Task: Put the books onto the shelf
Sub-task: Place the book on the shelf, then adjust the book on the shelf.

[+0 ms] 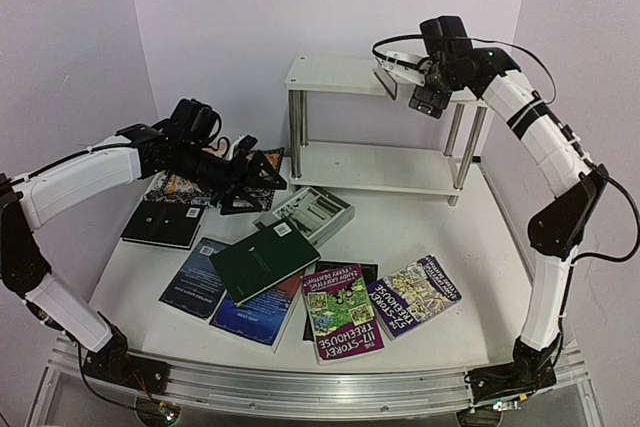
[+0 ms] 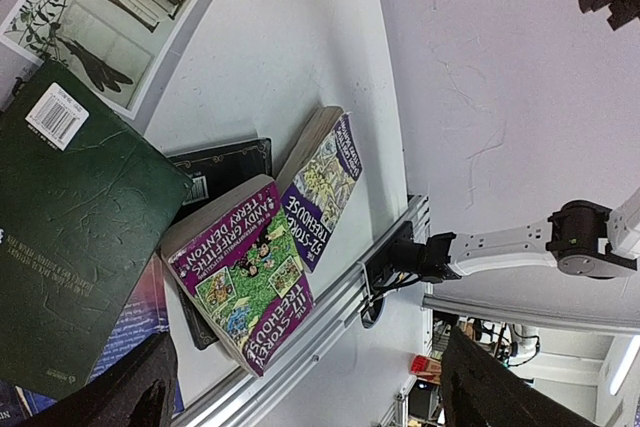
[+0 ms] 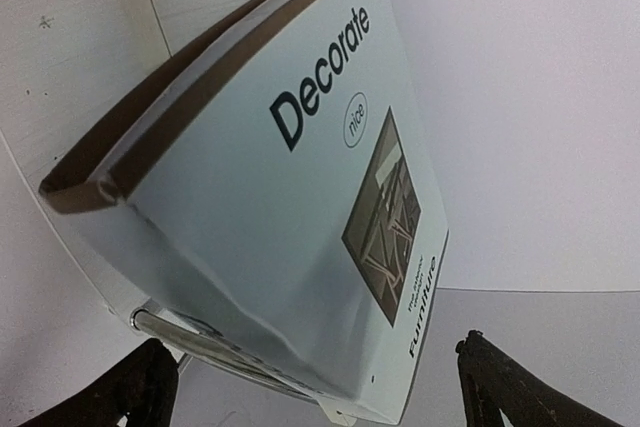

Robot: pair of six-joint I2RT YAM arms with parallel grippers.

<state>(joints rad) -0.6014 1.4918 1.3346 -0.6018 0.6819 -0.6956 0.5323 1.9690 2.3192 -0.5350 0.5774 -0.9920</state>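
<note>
The thick white "Decorate" book [image 3: 270, 197] lies on the top board of the shelf [image 1: 330, 75], its near corner jutting past the chrome tube [image 3: 180, 332]. My right gripper [image 1: 402, 77] stands open just behind it, fingers [image 3: 140, 387] wide on either side and clear of the book. More books lie on the table: dark green [image 1: 265, 262], blue [image 1: 200, 277], two purple "Storey Treehouse" paperbacks [image 1: 343, 312] [image 1: 415, 297], grey-white [image 1: 310, 215] and black [image 1: 165, 225]. My left gripper [image 1: 250, 177] hovers open and empty left of the grey-white book.
A patterned placemat [image 1: 180, 187] lies under my left arm at the back left. The shelf's lower board [image 1: 380, 167] is bare. A second blue book [image 1: 255, 317] and a dark one [image 2: 225, 162] lie under the green and purple books. The metal rail [image 1: 300, 382] runs along the front edge.
</note>
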